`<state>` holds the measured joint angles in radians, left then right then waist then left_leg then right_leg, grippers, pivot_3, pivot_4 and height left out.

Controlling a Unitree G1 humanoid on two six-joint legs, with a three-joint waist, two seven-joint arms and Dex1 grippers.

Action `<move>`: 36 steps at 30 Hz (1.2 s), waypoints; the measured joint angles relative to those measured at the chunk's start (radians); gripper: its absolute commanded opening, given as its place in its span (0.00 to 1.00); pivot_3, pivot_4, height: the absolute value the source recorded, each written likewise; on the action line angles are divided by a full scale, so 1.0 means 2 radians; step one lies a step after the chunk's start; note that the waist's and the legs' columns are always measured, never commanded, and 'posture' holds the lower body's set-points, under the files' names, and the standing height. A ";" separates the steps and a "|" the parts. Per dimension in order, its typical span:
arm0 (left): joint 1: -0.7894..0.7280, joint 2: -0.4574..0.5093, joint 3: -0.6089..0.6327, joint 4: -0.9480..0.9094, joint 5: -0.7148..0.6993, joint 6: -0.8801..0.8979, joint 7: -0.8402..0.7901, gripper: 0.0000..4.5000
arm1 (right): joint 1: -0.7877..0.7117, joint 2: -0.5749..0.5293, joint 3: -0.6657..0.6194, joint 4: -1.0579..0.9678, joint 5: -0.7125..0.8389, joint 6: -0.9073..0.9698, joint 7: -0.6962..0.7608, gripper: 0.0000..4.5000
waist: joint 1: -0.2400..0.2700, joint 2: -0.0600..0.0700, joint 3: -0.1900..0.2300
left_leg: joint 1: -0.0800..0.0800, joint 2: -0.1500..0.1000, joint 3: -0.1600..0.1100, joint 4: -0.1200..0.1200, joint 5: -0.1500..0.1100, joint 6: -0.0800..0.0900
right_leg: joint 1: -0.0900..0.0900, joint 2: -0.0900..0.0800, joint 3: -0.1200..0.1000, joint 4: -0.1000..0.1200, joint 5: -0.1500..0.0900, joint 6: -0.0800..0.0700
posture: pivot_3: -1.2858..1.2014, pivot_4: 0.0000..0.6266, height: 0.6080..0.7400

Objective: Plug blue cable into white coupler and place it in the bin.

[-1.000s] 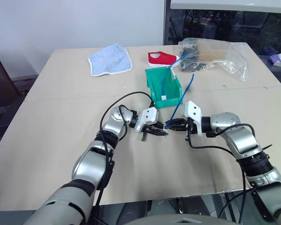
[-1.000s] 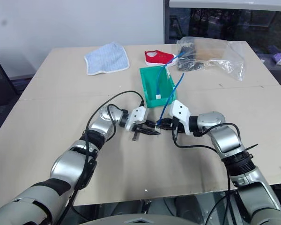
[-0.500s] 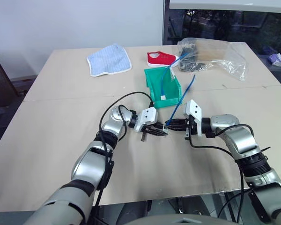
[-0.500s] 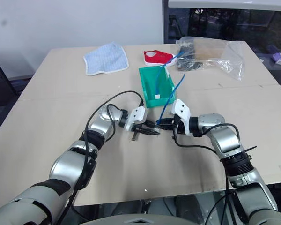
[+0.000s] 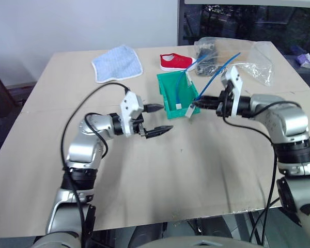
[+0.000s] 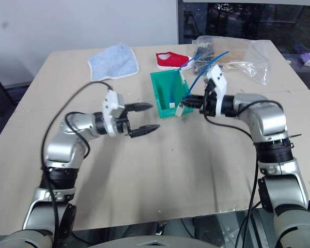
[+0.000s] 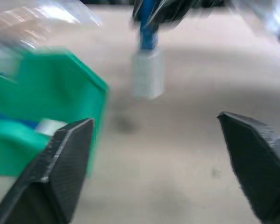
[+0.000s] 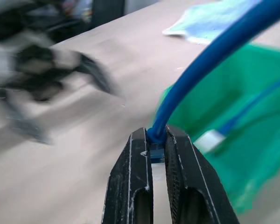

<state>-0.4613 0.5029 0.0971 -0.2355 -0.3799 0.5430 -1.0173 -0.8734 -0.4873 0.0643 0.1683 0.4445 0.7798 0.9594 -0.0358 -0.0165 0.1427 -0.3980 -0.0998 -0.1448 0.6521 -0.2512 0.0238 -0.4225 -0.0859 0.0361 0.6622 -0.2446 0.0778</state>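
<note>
My right gripper (image 5: 198, 103) is shut on the plug end of the blue cable (image 5: 221, 67), which arcs up and back over its wrist. The white coupler (image 5: 188, 111) hangs on that cable end, just in front of the green bin (image 5: 170, 98) and above the table. In the right wrist view the fingers (image 8: 130, 163) pinch the blue cable (image 8: 196, 74) beside the bin (image 8: 238, 154). My left gripper (image 5: 165, 118) is open and holds nothing, a short way left of the coupler. Its wrist view shows the coupler (image 7: 148, 77) between the spread fingers, next to the bin (image 7: 60, 88).
Another blue cable with a white end (image 5: 180, 107) lies inside the bin. A blue-white cloth (image 5: 118, 63), a red shoe (image 5: 176, 62) and a clear plastic bag (image 5: 237, 57) lie at the table's far side. Bare tabletop (image 5: 186, 170) lies in front of both grippers.
My left gripper has opened, let go of the coupler and drawn up and to the left. My right gripper has risen toward the bin with the cable and coupler.
</note>
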 measured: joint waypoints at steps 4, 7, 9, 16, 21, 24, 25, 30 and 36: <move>0.021 0.014 0.026 -0.093 -0.025 0.115 0.089 0.98 | -0.077 0.023 0.011 0.103 -0.030 -0.019 -0.007 0.00 | -0.001 0.000 0.000 | 0.000 0.000 0.000 0.000 0.000 0.000 | 0.000 0.000 0.000 0.000 0.000 0.000 | 0.52 0.24 1.00; 0.027 0.016 0.027 -0.121 -0.028 0.159 0.133 1.00 | -0.132 0.053 0.027 0.210 -0.066 -0.068 -0.014 0.08 | -0.003 0.000 0.000 | 0.001 0.000 0.001 0.000 0.000 0.000 | 0.000 0.000 0.001 0.000 0.000 0.000 | 0.52 0.24 1.00; 0.022 0.009 0.027 -0.132 -0.030 0.176 0.161 1.00 | -0.169 0.077 0.038 0.284 -0.091 -0.112 -0.017 0.23 | -0.004 0.000 0.000 | 0.001 0.000 0.001 0.000 0.000 -0.001 | 0.000 0.001 0.001 0.000 0.000 0.000 | 0.52 0.24 1.00; 0.009 0.008 0.024 -0.132 -0.039 0.187 0.206 1.00 | -0.250 0.130 0.027 0.481 -0.156 -0.272 -0.127 0.96 | -0.002 0.001 0.000 | 0.000 0.000 0.001 -0.001 0.001 -0.001 | 0.000 0.002 0.001 -0.001 0.000 0.000 | 0.52 0.24 1.00; 0.006 0.009 0.024 -0.131 -0.046 0.186 0.213 1.00 | -0.268 0.120 -0.010 0.532 -0.179 -0.371 -0.262 0.98 | -0.003 0.001 0.001 | 0.000 0.000 0.001 -0.001 0.001 -0.001 | 0.000 0.003 0.001 -0.001 0.000 0.000 | 0.52 0.24 1.00; 0.006 0.014 0.024 -0.131 -0.048 0.182 0.213 1.00 | -0.265 0.107 -0.035 0.532 -0.177 -0.394 -0.269 0.98 | -0.004 0.002 0.001 | 0.000 0.000 0.001 -0.001 0.001 -0.001 | -0.001 0.003 0.001 -0.001 0.000 0.000 | 0.52 0.24 1.00; 0.007 0.015 0.025 -0.131 -0.049 0.181 0.213 1.00 | -0.258 0.101 -0.041 0.527 -0.176 -0.401 -0.260 0.98 | -0.005 0.002 0.001 | 0.000 0.000 0.001 -0.001 0.001 -0.001 | -0.001 0.003 0.002 -0.001 0.000 0.000 | 0.52 0.24 1.00; 0.043 0.019 0.025 -0.134 -0.046 0.165 0.219 1.00 | -0.156 0.096 -0.051 0.428 -0.152 -0.423 -0.173 0.98 | -0.007 0.002 0.001 | 0.001 0.001 0.002 -0.001 0.001 -0.001 | 0.000 0.003 0.002 -0.001 0.000 0.000 | 0.52 0.24 1.00; 0.146 0.014 0.034 -0.157 -0.020 0.125 0.252 1.00 | 0.081 0.067 -0.063 0.127 -0.053 -0.345 -0.070 0.98 | -0.001 0.002 0.001 | 0.000 0.001 0.002 -0.001 0.001 -0.001 | -0.001 0.002 0.002 -0.001 0.000 0.000 | 0.52 0.24 1.00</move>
<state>-0.1697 0.5308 0.1641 -0.5497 -0.4206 0.7922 -0.5130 -0.7109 -0.3531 -0.0614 0.4226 0.3377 0.0895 0.8196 -0.0382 -0.0128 0.1446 -0.3989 -0.0982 -0.1415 0.6506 -0.2500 0.0210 -0.4251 -0.0815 0.0410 0.6607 -0.2443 0.0775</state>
